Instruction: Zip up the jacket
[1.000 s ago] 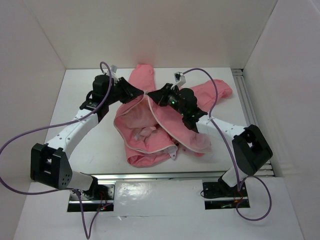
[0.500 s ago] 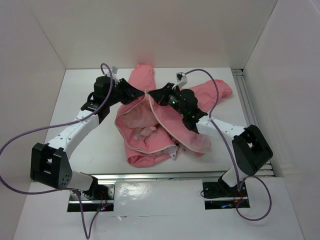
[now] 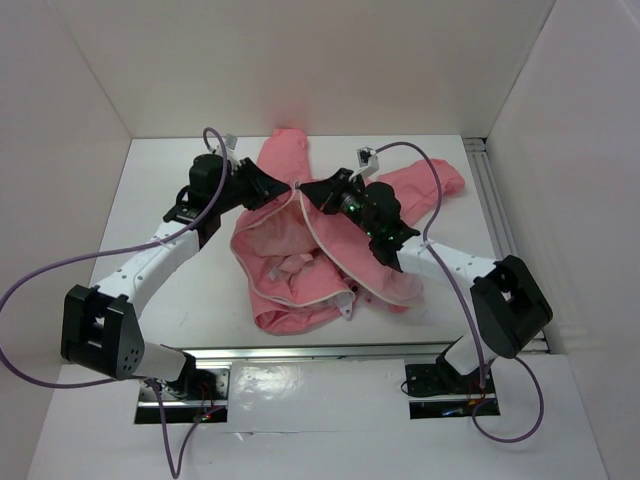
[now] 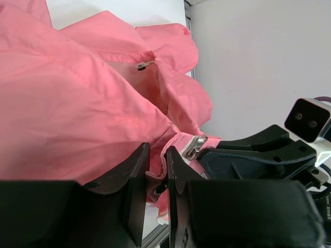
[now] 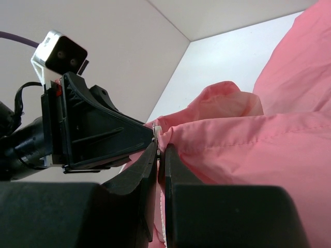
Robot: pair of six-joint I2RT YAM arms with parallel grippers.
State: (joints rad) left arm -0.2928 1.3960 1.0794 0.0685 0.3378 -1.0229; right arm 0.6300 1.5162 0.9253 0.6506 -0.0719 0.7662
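Observation:
The salmon-pink jacket point(image 3: 300, 270) lies open on the white table, paler lining and white zipper edging showing. Both grippers meet at its far zipper end. My left gripper point(image 3: 288, 187) is shut on a fold of the jacket's edge point(image 4: 158, 178), and a metal zipper slider point(image 4: 194, 146) shows just beyond its fingers. My right gripper point(image 3: 304, 188) is shut on the other jacket edge point(image 5: 161, 144), with white zipper tape between its fingers. The two grippers almost touch tip to tip. A second metal pull point(image 4: 144, 64) shows on the jacket farther off.
White walls enclose the table on three sides. A metal rail point(image 3: 495, 215) runs along the right side and another along the front edge point(image 3: 330, 350). Purple cables loop from both arms. One sleeve point(image 3: 285, 150) reaches the back wall, the other point(image 3: 435, 180) lies at the right.
The right arm has shifted slightly right and forward, its wrist turning, while its fingers stay at the zipper end. The left arm has barely moved.

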